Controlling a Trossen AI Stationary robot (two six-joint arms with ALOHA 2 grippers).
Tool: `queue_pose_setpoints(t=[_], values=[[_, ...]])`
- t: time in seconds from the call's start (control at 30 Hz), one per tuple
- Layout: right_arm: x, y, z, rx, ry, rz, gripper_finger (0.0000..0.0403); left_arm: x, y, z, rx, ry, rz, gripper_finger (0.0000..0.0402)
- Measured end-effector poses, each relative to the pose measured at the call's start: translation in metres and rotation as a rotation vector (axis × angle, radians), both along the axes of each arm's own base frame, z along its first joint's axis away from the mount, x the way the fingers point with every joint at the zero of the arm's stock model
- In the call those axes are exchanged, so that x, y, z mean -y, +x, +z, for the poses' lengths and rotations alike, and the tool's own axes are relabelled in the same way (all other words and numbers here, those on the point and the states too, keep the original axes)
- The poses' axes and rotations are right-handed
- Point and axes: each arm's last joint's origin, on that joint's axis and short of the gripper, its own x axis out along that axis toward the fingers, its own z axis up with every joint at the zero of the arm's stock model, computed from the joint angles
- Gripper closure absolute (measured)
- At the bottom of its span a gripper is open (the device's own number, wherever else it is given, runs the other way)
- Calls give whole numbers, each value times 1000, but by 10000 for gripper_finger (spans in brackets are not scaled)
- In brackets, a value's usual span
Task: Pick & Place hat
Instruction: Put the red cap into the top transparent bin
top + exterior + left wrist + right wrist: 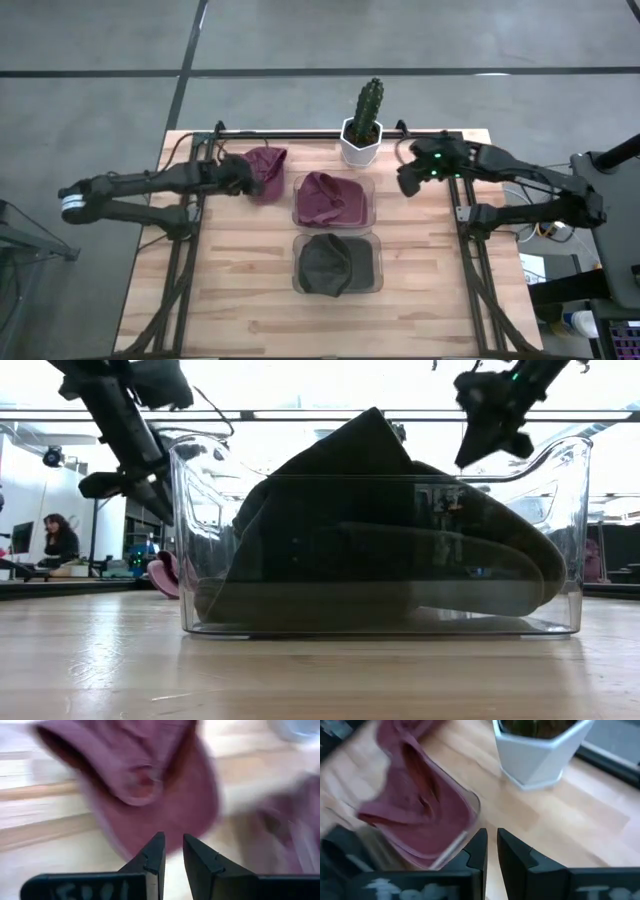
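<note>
Maroon hat lies loose on the counter; left pincer, nearly closed and empty, must widen to grasp it; right pincer moves, narrow.

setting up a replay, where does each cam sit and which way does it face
High: overhead, straight down; both arms, loose maroon hat, two bins.
Low: table height, level into dark hat's bin; both arms above.
Left wrist: past own fingers at the loose hat.
Right wrist: past own fingers at maroon hat's bin, pot.
Shared: high and right wrist show the pot.
</note>
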Motion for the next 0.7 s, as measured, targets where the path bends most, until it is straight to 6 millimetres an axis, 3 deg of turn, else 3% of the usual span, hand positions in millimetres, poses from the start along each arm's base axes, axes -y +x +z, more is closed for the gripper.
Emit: queue_pose_setpoints(t=[0.27,0.7], values=[[-9,-24,20,114,-44,0,364,-30,-18,-7,-63,-66,213,342],[-8,-19,15,41,-112,92,364,-37,-21,-1,-75,68,330,342]])
